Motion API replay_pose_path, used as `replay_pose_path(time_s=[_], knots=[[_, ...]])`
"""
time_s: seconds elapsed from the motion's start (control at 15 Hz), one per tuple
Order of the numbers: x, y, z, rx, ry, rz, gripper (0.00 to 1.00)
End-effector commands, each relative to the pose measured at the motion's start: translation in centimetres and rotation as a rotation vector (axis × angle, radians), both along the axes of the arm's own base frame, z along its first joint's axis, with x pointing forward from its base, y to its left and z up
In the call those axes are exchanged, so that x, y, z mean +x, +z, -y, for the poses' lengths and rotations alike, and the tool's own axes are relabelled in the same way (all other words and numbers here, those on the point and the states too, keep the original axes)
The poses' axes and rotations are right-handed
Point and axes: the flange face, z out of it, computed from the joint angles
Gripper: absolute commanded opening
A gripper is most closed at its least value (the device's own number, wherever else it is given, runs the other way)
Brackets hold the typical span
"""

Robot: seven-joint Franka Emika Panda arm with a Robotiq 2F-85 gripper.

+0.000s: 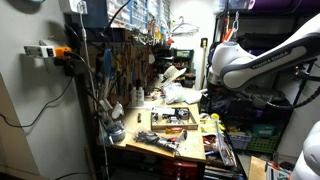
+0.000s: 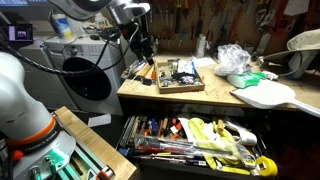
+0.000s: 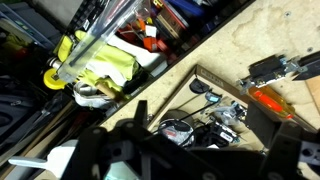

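Note:
My gripper [image 2: 146,55] hangs over the left end of a wooden workbench [image 2: 215,100], a little above and to the left of a shallow wooden tray [image 2: 178,84]. In the wrist view my two dark fingers stand wide apart [image 3: 190,138], open with nothing between them. Below them lies the tray [image 3: 200,75] with small metal parts, a round black part [image 3: 180,128] and black cables. An orange-handled screwdriver [image 3: 275,98] lies beside the tray at the right. The tray also shows in an exterior view [image 1: 170,119].
An open drawer [image 2: 195,140] full of tools and yellow gloves juts out under the bench; it also shows in the wrist view [image 3: 100,65]. A crumpled clear plastic bag [image 2: 232,58] and a white dustpan [image 2: 265,95] lie on the bench. A tool wall [image 1: 125,50] stands behind.

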Motion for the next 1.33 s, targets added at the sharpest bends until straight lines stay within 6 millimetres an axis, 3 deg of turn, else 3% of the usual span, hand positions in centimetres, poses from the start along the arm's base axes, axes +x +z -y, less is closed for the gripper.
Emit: replay_pose_path(time_s=[0.0, 0.33, 0.67, 0.93, 1.27], knots=[[0.0, 0.1, 0.0, 0.001, 0.0, -0.001, 1.0], [2.9, 0.5, -3.7, 0.139, -0.117, -0.099, 1.0], [5.8, 0.0, -6.9, 0.205, -0.351, -0.192, 1.0], [8.0, -1.9, -7.6, 0.226, -0.554, -0.19, 1.0], [10.3, -5.7, -7.0, 0.297, -0.798, -0.208, 1.0]])
